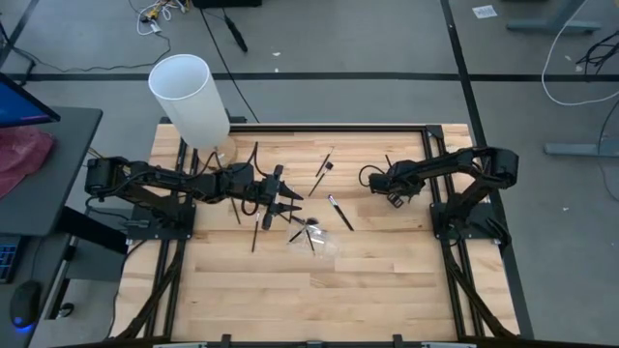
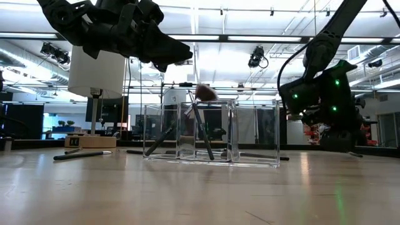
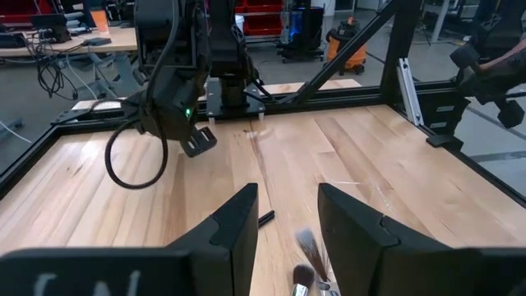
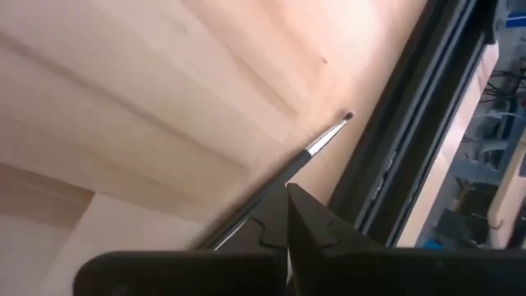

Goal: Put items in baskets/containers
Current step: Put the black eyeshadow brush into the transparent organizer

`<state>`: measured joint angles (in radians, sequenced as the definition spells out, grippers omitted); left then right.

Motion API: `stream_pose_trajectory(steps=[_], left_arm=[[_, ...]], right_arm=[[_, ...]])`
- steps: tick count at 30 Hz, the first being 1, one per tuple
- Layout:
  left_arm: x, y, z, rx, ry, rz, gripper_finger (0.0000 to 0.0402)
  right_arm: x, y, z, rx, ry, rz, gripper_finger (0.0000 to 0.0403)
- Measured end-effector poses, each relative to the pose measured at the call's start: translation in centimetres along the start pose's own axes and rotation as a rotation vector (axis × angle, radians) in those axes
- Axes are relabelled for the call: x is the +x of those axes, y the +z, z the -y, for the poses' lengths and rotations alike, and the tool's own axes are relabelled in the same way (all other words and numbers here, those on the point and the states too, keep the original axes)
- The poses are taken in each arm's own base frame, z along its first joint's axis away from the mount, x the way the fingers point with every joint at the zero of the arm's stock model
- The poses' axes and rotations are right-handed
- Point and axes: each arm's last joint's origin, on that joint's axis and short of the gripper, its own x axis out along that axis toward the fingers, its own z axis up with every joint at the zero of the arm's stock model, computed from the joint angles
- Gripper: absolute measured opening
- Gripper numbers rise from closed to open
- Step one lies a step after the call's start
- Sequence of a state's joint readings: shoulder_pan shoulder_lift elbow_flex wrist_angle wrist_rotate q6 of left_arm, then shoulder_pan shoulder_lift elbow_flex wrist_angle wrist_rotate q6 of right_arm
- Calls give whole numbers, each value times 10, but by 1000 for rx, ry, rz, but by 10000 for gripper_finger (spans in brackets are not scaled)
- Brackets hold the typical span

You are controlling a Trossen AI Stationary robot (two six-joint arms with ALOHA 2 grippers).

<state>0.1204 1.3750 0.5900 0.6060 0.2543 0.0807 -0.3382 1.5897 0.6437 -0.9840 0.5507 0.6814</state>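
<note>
**Left gripper open above the clear holder, right gripper down on a brush**

The landmark is the low, clear plastic holder point(image 1: 314, 239) on the pale wooden bench point(image 1: 387, 290), and the low view shows its compartments point(image 2: 212, 134) with thin black makeup brushes point(image 2: 201, 128) leaning inside, one with a brownish bristle tip poking above the rim. In the high view those brushes point(image 1: 308, 228) sit in the holder's near-invisible outline.

The left gripper point(image 1: 290, 205) hangs just beside the holder, on the side toward the tall white cylinder point(image 1: 190, 97), fingers spread apart with nothing between them. Its wrist camera shows the two dark fingers point(image 3: 234, 230) parted, and bristle tips point(image 3: 308, 259) standing up below the gap. In the low view it is raised above the holder point(image 2: 140, 37).

The right gripper point(image 1: 394, 191) is well apart from the holder, toward the bench's right frame. Its wrist view shows the fingers point(image 4: 308, 222) drawn together at the handle of a silver-collared black brush point(image 4: 316, 144) lying on the wood beside the black frame rail; whether they truly grip it cannot be told.

More loose black brushes lie on the bench around the holder: one point(image 1: 339, 213) between the holder and the right gripper, two point(image 1: 323, 166) farther back, two point(image 1: 255, 234) on the left arm's side.
</note>
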Motion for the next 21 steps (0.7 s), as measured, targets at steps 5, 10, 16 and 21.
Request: stream_pose_trajectory(steps=[5, 10, 16, 21], left_arm=[[0, 0, 0, 0, 0, 0, 131], [0, 0, 0, 0, 0, 0, 131], [0, 0, 0, 0, -1, 0, 131], [0, 0, 1, 3, -5, 0, 131]], right_arm=[[-8, -5, 10, 172, 15, -3, 2], [-14, -10, 16, 454, 50, 6, 14], [-6, -15, 8, 682, 122, 57, 91], [11, -29, 7, 846, 93, 47, 156]])
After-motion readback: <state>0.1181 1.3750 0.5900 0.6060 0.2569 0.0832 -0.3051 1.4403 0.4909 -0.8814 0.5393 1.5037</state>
